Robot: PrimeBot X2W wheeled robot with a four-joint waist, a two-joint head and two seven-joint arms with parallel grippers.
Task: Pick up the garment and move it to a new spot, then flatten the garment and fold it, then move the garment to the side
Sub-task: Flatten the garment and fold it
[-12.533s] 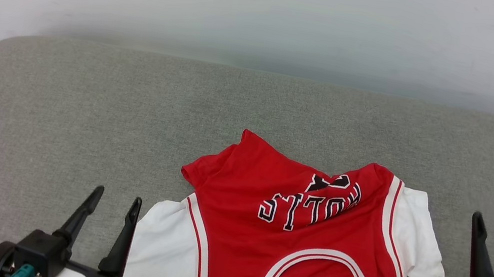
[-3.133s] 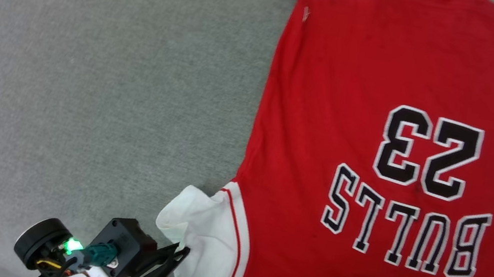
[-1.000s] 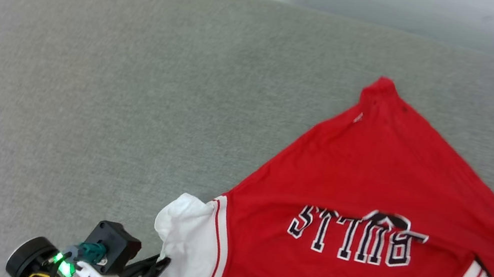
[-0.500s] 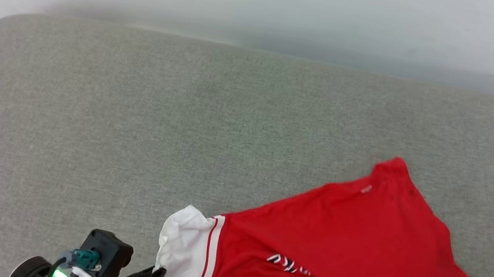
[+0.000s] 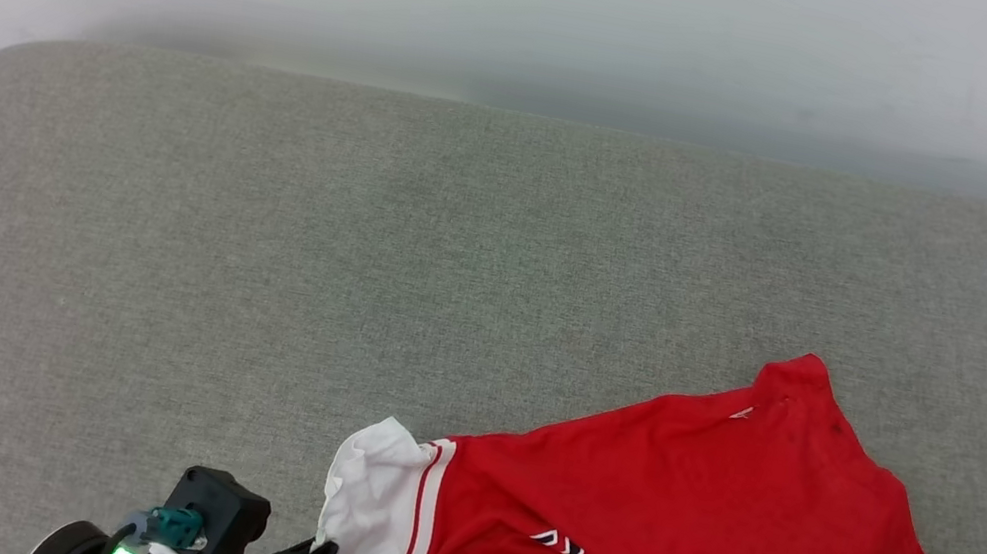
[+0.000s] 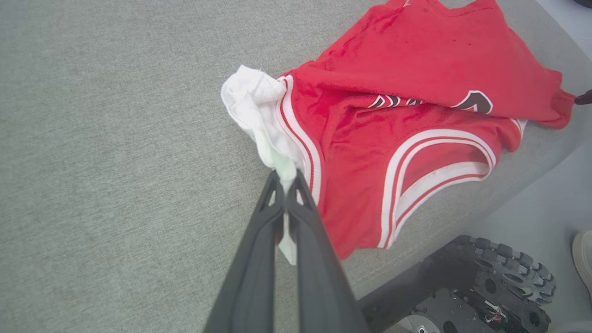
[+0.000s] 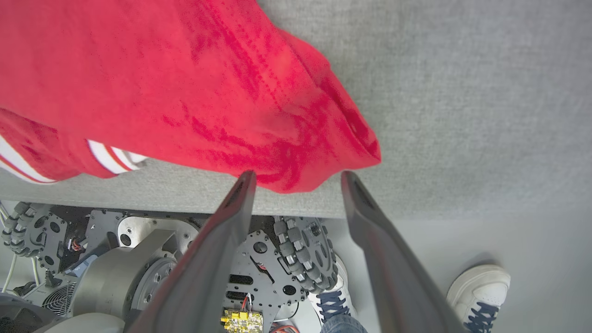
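Our left tool (image 6: 286,178) is pinched tight on the white sleeve (image 6: 259,106) of the garment (image 6: 416,60). Our right tool (image 7: 298,178) gapes empty just beside its red corner (image 7: 323,152). We'd grab that corner and tug flat, gently.

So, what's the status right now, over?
Left gripper shut on garment sleeve. Right gripper open at its red corner. Person's shoe nearby, not obstructing.
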